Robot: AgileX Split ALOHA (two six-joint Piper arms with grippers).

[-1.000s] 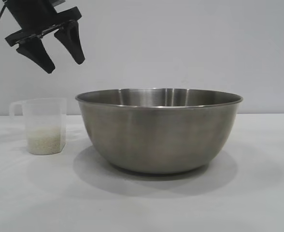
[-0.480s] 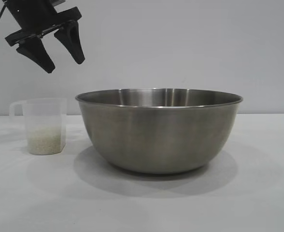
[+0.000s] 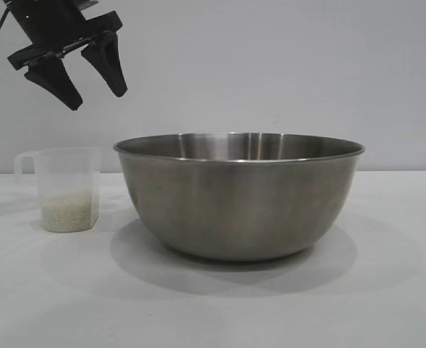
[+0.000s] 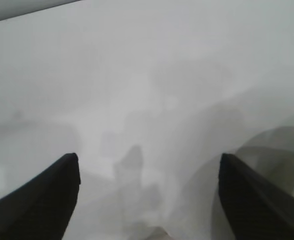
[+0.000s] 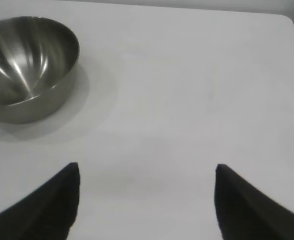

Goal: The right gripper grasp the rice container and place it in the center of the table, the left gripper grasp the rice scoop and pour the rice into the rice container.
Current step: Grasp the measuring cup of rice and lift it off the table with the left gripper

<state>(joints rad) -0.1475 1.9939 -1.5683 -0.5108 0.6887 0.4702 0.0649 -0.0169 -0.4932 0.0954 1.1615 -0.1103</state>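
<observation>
The bowl stands upright on the white table, nearest the outside camera and filling the middle of that view. Its rolled rim is level, and its inside, seen in the right wrist view, looks bare steel with no grains showing. A soft shadow rings its base on every side.

Left of the bowl and a little farther back stands the scoop, upright, its loop handle turned away from the bowl. A clear strip of table lies between scoop and bowl; they do not touch. The rice sits as a shallow pale layer in the scoop's bottom.

The left gripper hangs in the air above the scoop, up and left of the bowl's rim, well apart from both. Its two fingers are spread wide, tilted, tips pointing down and to the right, with nothing between them. Its own camera shows both fingertips over blurred white table, nothing gripped.

The right gripper does not show in the outside view. In its wrist view its fingers stand wide apart and empty over bare table, the bowl well off from it. In that view a rounded corner of the table shows far beyond the bowl, with open white surface all the way from the bowl to that edge.

In the outside view, open table also lies to the right of the bowl and in front of it.
</observation>
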